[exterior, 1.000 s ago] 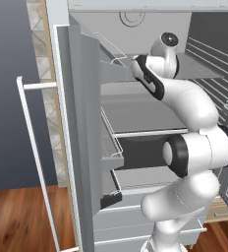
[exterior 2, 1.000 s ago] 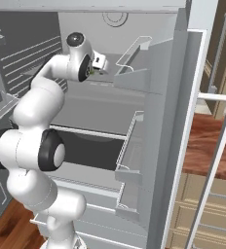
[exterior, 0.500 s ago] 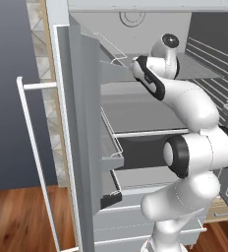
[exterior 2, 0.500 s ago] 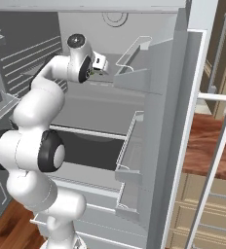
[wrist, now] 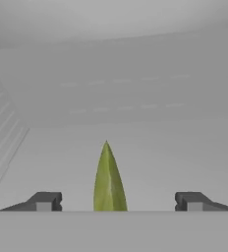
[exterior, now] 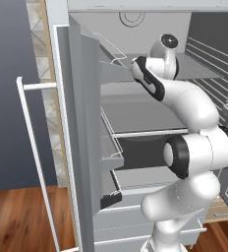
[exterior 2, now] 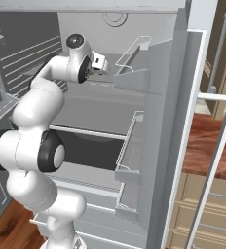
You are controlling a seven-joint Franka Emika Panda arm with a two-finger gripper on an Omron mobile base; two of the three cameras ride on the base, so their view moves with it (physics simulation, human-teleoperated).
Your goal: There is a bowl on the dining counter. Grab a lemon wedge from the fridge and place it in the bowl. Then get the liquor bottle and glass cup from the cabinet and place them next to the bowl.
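The fridge stands with both doors swung open, and my arm reaches into its upper shelf. In the hand view a yellow-green lemon wedge stands on edge on the pale shelf floor, pointing up, right between my finger tips. My gripper is open, its fingertips set wide on either side of the wedge with clear gaps to it. The bowl, dining counter, liquor bottle and glass cup are out of view.
The left fridge door and right fridge door flank the arm, each with wire-railed bins and a long white handle. Lower shelves and drawers lie beneath the arm. Beige drawer units stand at right over wood floor.
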